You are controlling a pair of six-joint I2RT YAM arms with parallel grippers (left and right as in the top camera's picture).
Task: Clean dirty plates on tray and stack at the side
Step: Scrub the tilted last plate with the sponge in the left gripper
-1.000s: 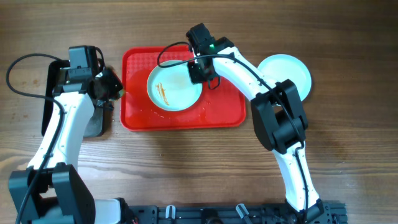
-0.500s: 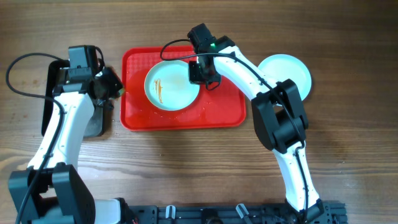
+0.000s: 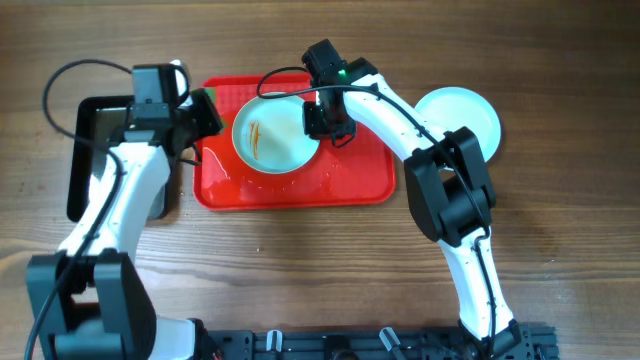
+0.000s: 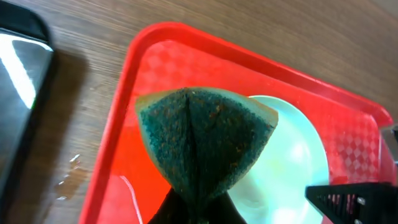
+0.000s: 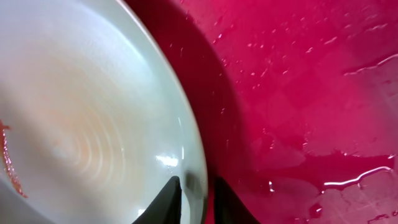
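A pale plate [image 3: 272,135] with an orange-brown sauce streak is over the red tray [image 3: 350,175], tilted, its right rim between my right gripper's closing fingers. The right wrist view shows the rim [image 5: 186,137] between the fingers [image 5: 198,198] above the wet tray [image 5: 298,81]. My left gripper [image 3: 205,113] is shut on a dark green sponge [image 4: 202,134] and holds it over the tray's left end [image 4: 118,155], just left of the plate [image 4: 292,162]. A clean plate [image 3: 462,115] lies on the table to the right of the tray.
A black metal tray [image 3: 90,150] with a shiny bottom lies left of the red tray; its corner shows in the left wrist view [image 4: 18,68]. Water drops and streaks lie on the red tray. Cables run from both wrists.
My left arm has swung right from the black tray, bringing the sponge over the red tray's left end. The plate has shifted a little left and tilted between my right gripper's fingers.
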